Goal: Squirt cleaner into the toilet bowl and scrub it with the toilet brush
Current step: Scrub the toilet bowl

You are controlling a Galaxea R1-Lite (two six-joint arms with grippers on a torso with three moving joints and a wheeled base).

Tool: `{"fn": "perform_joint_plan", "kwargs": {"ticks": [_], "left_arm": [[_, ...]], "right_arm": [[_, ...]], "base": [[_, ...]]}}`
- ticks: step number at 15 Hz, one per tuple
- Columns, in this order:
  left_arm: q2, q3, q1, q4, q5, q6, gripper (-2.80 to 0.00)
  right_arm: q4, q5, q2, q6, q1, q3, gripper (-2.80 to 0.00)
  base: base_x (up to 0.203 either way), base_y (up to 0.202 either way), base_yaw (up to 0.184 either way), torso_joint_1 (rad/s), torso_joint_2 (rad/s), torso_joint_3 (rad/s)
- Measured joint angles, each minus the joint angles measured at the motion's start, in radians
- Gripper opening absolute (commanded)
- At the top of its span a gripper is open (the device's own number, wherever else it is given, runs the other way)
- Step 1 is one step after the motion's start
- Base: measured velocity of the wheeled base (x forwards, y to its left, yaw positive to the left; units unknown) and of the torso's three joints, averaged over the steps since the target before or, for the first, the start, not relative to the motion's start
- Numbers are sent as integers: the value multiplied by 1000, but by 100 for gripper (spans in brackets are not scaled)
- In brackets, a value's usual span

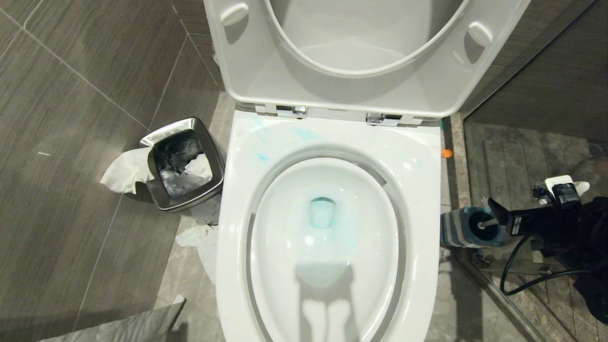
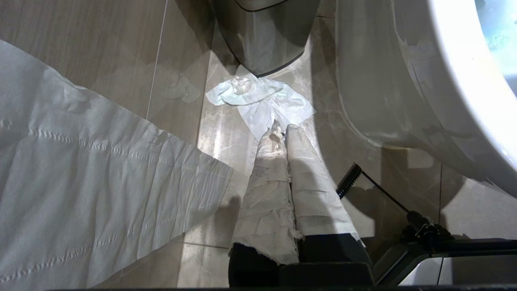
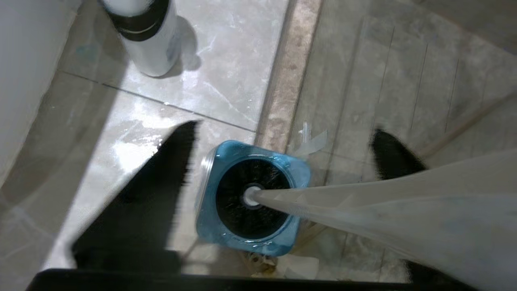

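Note:
The toilet bowl (image 1: 332, 142) stands in the middle with its seat and lid raised. Pale blue cleaner (image 1: 260, 156) streaks its back rim, and the water in the bowl is tinted blue. The toilet brush (image 1: 485, 223) stands in its striped blue-and-grey base (image 1: 456, 230) on the floor to the bowl's right. My right gripper (image 1: 496, 213) hovers over it. In the right wrist view this gripper (image 3: 284, 129) is open, and the white brush handle (image 3: 363, 206) rises from the blue base (image 3: 252, 242) between its spread fingers. My left gripper (image 2: 282, 129) is shut, empty, low beside the toilet.
A steel bin (image 1: 183, 164) with tissue hanging out stands left of the toilet, with more tissue (image 2: 262, 101) on the floor. A white bottle with a black band (image 3: 145, 36) stands near the brush base. A glass shower partition runs along the right.

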Motion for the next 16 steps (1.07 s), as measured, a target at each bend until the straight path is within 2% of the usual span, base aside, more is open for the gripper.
{"fn": "perform_joint_plan", "kwargs": {"ticks": [16], "left_arm": [[0, 0, 0, 0, 0, 0, -280]], "right_arm": [[-1, 23, -79, 1, -6, 104, -280]], "base": [[0, 0, 0, 0, 0, 0]]}}
